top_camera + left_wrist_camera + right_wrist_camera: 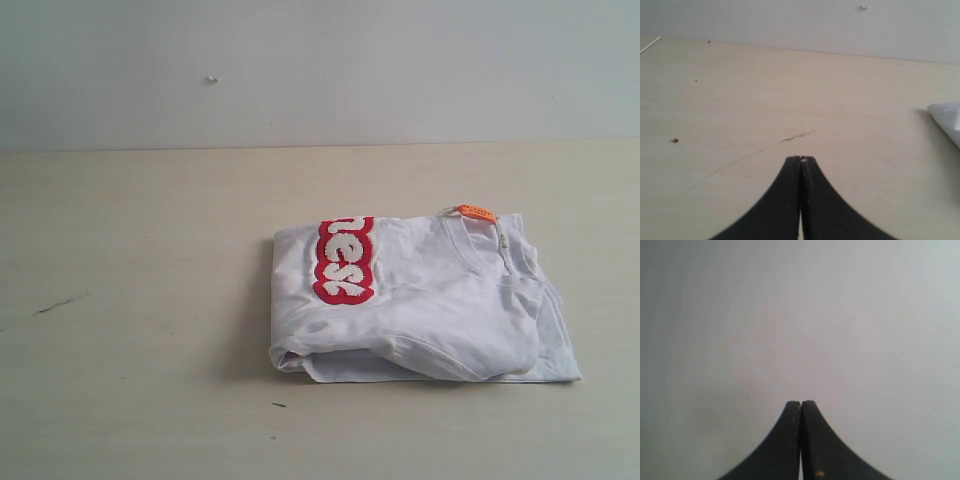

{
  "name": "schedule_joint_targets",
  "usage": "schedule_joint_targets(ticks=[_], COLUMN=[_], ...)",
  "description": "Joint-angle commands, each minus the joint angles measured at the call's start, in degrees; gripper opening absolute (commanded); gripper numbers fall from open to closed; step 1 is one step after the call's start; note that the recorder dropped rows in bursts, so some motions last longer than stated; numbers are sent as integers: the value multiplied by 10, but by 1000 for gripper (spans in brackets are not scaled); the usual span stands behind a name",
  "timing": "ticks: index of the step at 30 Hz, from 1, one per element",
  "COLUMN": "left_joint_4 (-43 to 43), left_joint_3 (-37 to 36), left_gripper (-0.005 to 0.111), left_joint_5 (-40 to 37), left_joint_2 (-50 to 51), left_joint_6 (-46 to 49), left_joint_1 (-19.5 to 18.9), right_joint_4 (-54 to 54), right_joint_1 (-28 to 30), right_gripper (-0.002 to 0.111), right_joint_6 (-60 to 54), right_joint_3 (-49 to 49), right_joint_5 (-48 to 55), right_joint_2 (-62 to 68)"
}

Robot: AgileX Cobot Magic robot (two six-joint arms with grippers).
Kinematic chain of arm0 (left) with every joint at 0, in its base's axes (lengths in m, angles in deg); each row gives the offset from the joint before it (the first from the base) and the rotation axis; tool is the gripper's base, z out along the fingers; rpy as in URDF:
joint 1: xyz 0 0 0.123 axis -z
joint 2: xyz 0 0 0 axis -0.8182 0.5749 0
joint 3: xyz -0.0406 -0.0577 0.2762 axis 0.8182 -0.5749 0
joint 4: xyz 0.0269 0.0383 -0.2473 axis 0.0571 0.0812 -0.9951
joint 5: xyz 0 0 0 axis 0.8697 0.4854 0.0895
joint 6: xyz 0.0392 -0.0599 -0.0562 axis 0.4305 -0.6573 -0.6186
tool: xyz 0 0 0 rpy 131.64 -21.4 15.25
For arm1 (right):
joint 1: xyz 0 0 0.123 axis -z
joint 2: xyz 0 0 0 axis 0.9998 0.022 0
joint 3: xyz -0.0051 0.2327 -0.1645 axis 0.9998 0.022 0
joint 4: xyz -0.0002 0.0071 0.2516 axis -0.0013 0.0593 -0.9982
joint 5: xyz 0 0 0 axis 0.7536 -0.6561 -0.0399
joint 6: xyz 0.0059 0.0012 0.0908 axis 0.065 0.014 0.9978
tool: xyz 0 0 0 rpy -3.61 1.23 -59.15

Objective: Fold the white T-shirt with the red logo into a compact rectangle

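Observation:
The white T-shirt (420, 310) lies folded into a rough rectangle on the pale table, right of the middle in the exterior view. Its red logo (345, 260) runs as a short strip near the bundle's left end, and an orange tag (477, 212) sits at the collar on the far right corner. Neither arm appears in the exterior view. My left gripper (801, 158) is shut, with nothing between its black fingers, over bare table; a white corner of the T-shirt (947, 117) shows at that view's edge. My right gripper (801, 402) is shut and empty, facing a plain grey surface.
The wooden table (140, 300) carries a thin dark scratch (60, 303) at the left and a small dark speck (278, 405) in front of the shirt. A grey wall (320, 70) rises behind the table's far edge.

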State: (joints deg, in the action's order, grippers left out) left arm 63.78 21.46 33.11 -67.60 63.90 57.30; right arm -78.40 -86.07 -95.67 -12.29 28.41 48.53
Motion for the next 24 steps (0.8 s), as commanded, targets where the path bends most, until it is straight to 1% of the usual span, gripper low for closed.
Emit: schedule_joint_targets(ticks=[1, 15, 18, 21, 24], left_joint_4=[-6, -6, -6, -6, -6], left_joint_3=[0, 0, 0, 0, 0], left_gripper=[0, 0, 0, 0, 0], left_joint_5=[5, 5, 5, 5, 5], left_joint_2=[-3, -3, -3, -3, -3], left_joint_6=[2, 2, 2, 2, 2], left_joint_1=[-1, -1, -1, -1, -1], right_joint_4=[1, 1, 28, 52, 74], right_joint_1=[0, 0, 1, 26, 58], right_gripper=[0, 0, 0, 0, 0], right_joint_6=[-1, -2, -4, -3, -2], right_joint_3=[3, 3, 7, 21, 45], right_joint_5=[-3, -3, -4, -21, -60], right_joint_2=[-1, -1, -5, -33, -55])
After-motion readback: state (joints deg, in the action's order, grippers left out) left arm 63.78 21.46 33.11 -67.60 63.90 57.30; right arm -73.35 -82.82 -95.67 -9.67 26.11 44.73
